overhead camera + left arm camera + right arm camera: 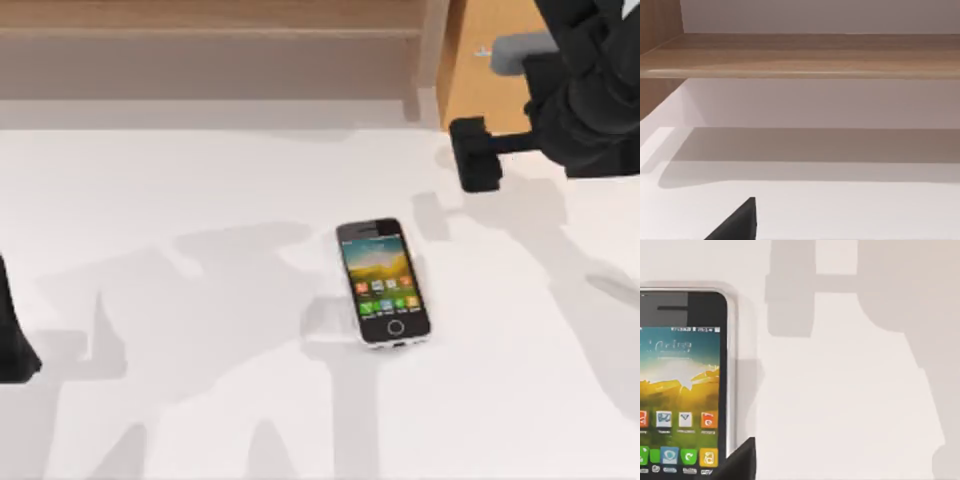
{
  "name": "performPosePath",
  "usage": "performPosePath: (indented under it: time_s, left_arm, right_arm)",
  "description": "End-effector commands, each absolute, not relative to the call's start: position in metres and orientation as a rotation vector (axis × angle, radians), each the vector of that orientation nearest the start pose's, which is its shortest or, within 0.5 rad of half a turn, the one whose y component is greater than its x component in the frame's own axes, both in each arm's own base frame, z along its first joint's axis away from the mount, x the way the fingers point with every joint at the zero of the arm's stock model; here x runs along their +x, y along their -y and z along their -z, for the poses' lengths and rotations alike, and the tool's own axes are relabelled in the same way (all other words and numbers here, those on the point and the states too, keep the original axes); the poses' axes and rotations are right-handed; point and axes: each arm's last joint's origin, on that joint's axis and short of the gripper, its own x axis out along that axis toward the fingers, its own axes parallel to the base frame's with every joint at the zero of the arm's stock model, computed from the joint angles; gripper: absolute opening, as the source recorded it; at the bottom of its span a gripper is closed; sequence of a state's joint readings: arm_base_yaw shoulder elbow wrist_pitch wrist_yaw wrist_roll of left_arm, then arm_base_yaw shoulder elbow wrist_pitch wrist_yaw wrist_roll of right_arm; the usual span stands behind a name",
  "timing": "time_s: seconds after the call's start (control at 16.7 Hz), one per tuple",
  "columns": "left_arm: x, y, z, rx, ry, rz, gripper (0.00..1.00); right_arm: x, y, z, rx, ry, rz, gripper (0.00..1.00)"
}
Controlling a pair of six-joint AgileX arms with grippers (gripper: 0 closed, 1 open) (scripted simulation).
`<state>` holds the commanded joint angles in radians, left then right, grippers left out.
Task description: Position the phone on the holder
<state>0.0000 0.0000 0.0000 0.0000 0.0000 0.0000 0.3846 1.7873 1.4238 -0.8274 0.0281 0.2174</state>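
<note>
A white table (200, 400) is crossed by soft grey shadows. Behind it, a wood shelf (805, 55) is seen w/ a pale wall above.

Bright, even light; soft shadows streak the table (200, 400).

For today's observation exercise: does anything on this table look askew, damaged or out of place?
Nothing stands out. The phone lies flat, face up and lit on the white table, slightly turned, apparently undamaged. No holder can be seen.
</note>
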Motion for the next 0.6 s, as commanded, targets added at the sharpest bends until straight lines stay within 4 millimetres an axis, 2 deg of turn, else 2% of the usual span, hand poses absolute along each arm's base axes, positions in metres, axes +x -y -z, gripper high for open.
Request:
performPosePath:
  time_s: [0.24,0.42,0.6]
  left_arm:
    - [0.106,0.001,-0.160,0.000,0.000,0.000,1.00]
    - [0.106,0.001,-0.160,0.000,0.000,0.000,1.00]
    - [0.106,0.001,-0.160,0.000,0.000,0.000,1.00]
  right_arm:
    - [0.366,-0.195,-0.203,-0.094,-1.387,-0.174,1.00]
    - [0.372,-0.230,-0.185,-0.111,-1.480,-0.155,1.00]
    - [0.372,-0.256,-0.175,-0.118,-1.533,-0.141,1.00]
